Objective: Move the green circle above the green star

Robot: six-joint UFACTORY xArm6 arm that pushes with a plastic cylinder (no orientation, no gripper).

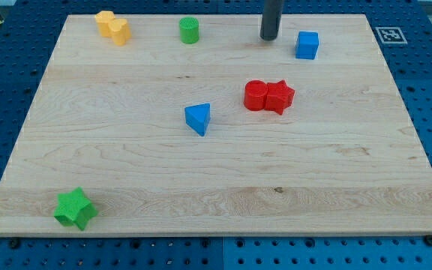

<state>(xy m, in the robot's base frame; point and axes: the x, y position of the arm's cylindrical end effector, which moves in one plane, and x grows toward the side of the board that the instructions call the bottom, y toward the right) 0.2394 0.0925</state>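
The green circle [190,30] stands near the view's top, left of centre. The green star [75,208] lies at the view's bottom left corner of the board. My tip [268,37] rests on the board near the view's top, well to the right of the green circle and just left of the blue cube [307,45]. It touches no block.
Two yellow blocks [113,27] sit together at the top left. A red circle [256,95] and a red star [279,96] touch each other right of centre. A blue triangle [198,118] lies near the middle. The wooden board [216,202] ends on a blue pegboard.
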